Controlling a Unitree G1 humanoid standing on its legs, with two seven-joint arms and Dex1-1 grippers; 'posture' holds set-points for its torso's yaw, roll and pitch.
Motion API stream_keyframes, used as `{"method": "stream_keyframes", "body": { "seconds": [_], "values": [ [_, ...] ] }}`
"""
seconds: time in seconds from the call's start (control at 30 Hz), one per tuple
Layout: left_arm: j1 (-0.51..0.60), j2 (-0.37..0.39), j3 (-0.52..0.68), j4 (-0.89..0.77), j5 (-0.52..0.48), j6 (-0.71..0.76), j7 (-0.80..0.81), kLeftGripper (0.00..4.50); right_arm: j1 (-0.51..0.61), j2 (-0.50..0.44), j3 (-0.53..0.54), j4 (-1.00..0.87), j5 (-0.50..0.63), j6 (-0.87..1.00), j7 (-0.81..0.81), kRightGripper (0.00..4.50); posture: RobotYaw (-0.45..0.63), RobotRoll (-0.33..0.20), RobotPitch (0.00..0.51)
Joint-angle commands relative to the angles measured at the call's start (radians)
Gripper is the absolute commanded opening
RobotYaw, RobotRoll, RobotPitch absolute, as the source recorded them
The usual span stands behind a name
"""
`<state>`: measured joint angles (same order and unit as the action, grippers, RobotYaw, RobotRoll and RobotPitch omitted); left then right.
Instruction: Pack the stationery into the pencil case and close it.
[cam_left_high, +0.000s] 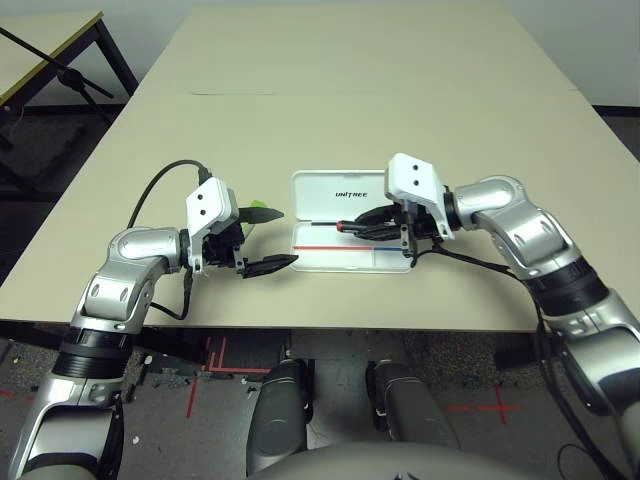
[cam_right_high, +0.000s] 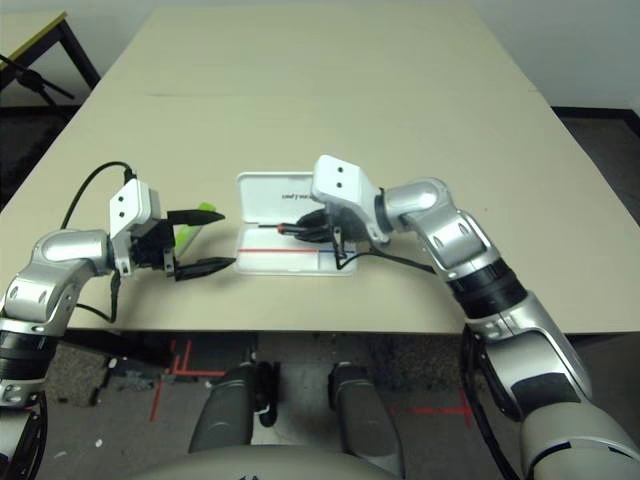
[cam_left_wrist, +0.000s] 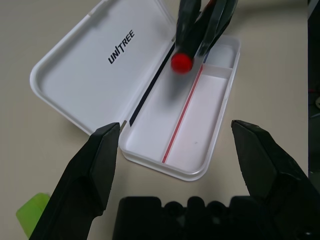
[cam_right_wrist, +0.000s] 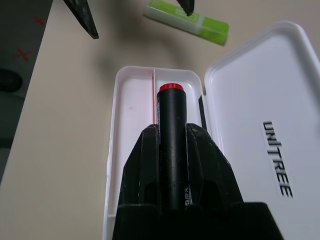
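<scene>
1. Beige table (cam_left_high: 400, 90) under us, dark floor past its edges. We'll use the pencil case (cam_left_high: 330, 195) as the landmark: it lies open and flat, lid folded away from us, tray side nearer.

2. Left of the case, our left gripper (cam_left_high: 268, 240) hovers several centimetres above the table with its fingers spread wide and nothing between them. The lime-green and white highlighter (cam_right_wrist: 187, 22) lies on the table on that side of the case, under the fingertips, not packed yet.

3. Over the case, our right gripper (cam_left_high: 372, 227) is pinching the black marker (cam_right_wrist: 171, 145), red end pointing left along the tray (cam_left_wrist: 187, 120).

4. To do this bit well, we think: keep the marker parallel to the red stripe (cam_left_wrist: 182, 112), lower it until it's nearly on the tray floor, then let go. Dropping from height could bounce it out.

5. Watch the divider (cam_left_wrist: 218, 69) at the tray's right end; the marker should land in the long compartment behind it.

6. Small black-grey block: we can't spot it.
</scene>
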<state>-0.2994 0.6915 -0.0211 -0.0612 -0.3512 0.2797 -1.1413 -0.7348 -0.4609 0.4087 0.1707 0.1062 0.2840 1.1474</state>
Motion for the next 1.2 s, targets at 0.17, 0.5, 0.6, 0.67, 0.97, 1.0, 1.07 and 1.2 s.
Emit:
{"method": "stream_keyframes", "body": {
  "seconds": [0.17, 0.5, 0.6, 0.67, 0.97, 1.0, 1.07, 1.2],
  "values": [
    [0.027, 0.009, -0.006, -0.023, 0.006, 0.008, 0.020, 4.50, -0.026, 0.053, 0.011, 0.134, -0.064, -0.129, -0.006, 0.55, 0.04, 0.000, 0.114],
    [0.041, 0.007, -0.007, -0.026, 0.006, 0.001, 0.024, 4.50, 0.038, 0.056, -0.130, 0.081, 0.060, -0.116, -0.007, 3.47, 0.04, 0.000, 0.108],
    [0.042, 0.007, -0.008, -0.024, 0.006, -0.001, 0.023, 4.50, 0.074, 0.042, -0.169, 0.036, 0.104, -0.112, 0.003, 4.43, 0.04, 0.000, 0.110],
    [0.042, 0.008, -0.005, -0.020, 0.005, 0.000, 0.023, 4.50, 0.120, 0.012, -0.202, -0.029, 0.153, -0.063, 0.018, 4.43, 0.03, 0.000, 0.111],
    [0.027, -0.025, 0.015, 0.031, -0.002, 0.004, 0.067, 4.50, 0.351, -0.075, -0.422, -0.198, 0.309, -0.013, -0.048, 4.43, -0.01, 0.000, 0.104],
    [0.023, -0.029, 0.016, 0.037, -0.002, 0.006, 0.074, 4.50, 0.377, -0.086, -0.441, -0.208, 0.319, -0.008, -0.054, 4.43, -0.01, 0.000, 0.104],
    [0.014, -0.034, 0.021, 0.051, -0.002, 0.010, 0.088, 4.50, 0.431, -0.107, -0.470, -0.229, 0.335, 0.000, -0.054, 4.43, -0.02, 0.000, 0.101],
    [-0.010, -0.042, 0.041, 0.076, -0.002, 0.048, 0.140, 4.50, 0.534, -0.128, -0.523, -0.272, 0.356, -0.036, -0.058, 4.43, -0.03, 0.000, 0.103]
  ]
}}
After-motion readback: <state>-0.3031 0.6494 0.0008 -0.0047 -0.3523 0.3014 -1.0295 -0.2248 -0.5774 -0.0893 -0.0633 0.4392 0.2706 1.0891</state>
